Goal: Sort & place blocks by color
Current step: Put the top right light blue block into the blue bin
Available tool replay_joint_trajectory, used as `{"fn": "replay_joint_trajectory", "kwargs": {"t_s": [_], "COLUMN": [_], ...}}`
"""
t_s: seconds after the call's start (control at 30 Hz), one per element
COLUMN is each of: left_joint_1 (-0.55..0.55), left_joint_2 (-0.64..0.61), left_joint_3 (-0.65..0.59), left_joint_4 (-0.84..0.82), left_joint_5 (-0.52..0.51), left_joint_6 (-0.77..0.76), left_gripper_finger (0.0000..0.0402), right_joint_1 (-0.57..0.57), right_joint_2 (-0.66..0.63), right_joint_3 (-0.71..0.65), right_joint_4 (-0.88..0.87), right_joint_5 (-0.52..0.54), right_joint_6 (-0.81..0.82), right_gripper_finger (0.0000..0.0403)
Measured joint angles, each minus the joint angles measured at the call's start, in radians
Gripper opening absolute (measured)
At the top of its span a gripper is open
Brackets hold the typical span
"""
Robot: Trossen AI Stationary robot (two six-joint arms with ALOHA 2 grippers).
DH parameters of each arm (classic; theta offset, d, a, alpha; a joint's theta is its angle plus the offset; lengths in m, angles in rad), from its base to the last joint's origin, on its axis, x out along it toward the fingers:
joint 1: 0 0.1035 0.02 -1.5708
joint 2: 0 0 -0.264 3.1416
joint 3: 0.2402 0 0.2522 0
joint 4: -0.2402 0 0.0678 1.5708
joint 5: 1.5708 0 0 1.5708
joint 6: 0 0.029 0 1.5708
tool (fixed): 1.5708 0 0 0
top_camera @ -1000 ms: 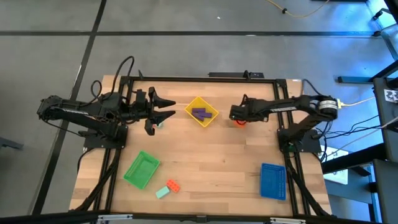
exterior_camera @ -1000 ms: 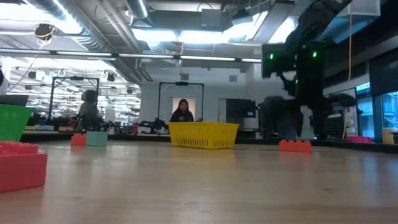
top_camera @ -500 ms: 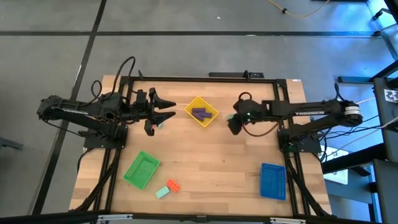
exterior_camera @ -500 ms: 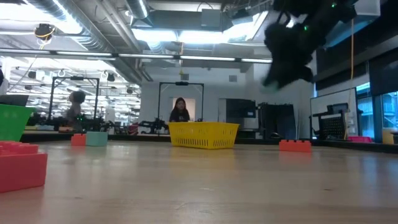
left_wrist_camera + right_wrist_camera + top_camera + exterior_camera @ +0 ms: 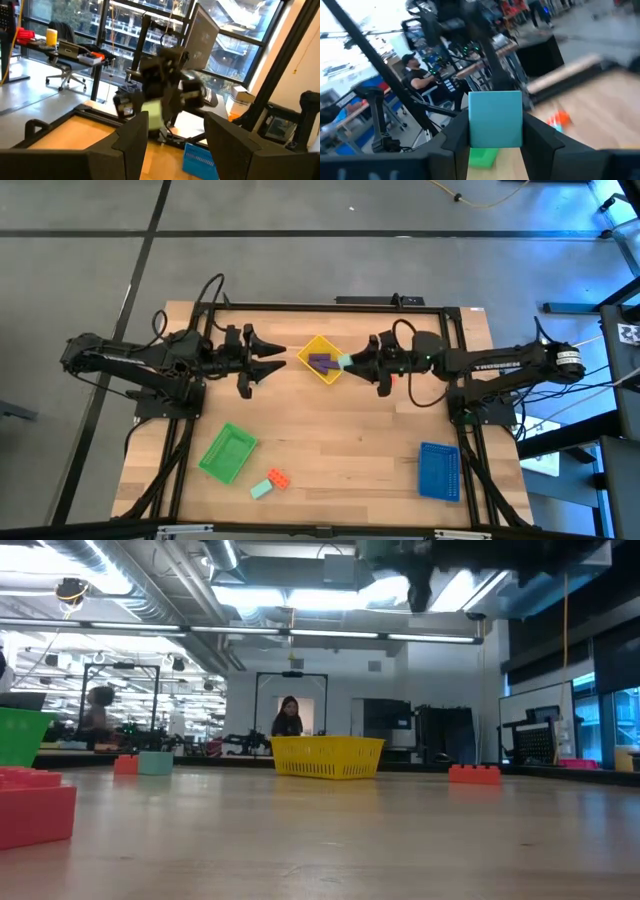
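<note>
My right gripper (image 5: 353,362) is shut on a mint-teal block (image 5: 344,361), which it carries high over the right corner of the yellow tray (image 5: 309,347). Purple blocks (image 5: 320,363) lie in that tray. My left gripper (image 5: 279,358) hovers open and empty just left of the tray, facing the right one. An orange-red block (image 5: 474,774) rests flat on the table under the right arm. Another orange-red block (image 5: 277,477) and a mint one (image 5: 261,489) lie near the front edge. My right gripper pinches the mint-teal block's two opposite side faces (image 5: 475,125) between its two fingers. The fingers lie level and point toward the table's left. The block is lifted clear of the table and tray, and its front face (image 5: 495,120) stands out past the fingertips.
A green tray (image 5: 228,452) lies at the front left and a blue tray (image 5: 438,470) at the front right. An orange block (image 5: 126,764) and a mint block (image 5: 155,762) sit on the table below the left arm. People show in the room beyond.
My right gripper has risen from beside the orange-red block and gone toward the table's left to the yellow tray. It has swung from pointing down to pointing level. The mint-teal block has gone up with it, clear of the table.
</note>
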Motion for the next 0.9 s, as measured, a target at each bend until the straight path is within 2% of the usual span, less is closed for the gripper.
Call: {"fn": "replay_joint_trajectory", "kwargs": {"t_s": [0.2,0.7,0.9], "left_joint_1": [0.0,0.0,0.0], "left_joint_2": [0.03,0.028,0.028], "left_joint_3": [0.0,0.0,0.0], "left_joint_4": [-0.004,-0.003,-0.002], "left_joint_5": [0.006,0.035,0.007], "left_joint_6": [0.001,0.002,0.003], "left_gripper_finger": [0.0184,0.0184,0.0184], "right_joint_1": [0.002,0.002,0.002], "right_joint_2": [0.0,0.001,0.001], "right_joint_3": [0.083,0.089,0.1], "right_joint_4": [-0.085,-0.069,-0.075], "right_joint_5": [0.011,0.014,-0.018], "right_joint_6": [-0.042,-0.05,-0.04], "right_gripper_finger": [0.0133,0.0133,0.0133]}}
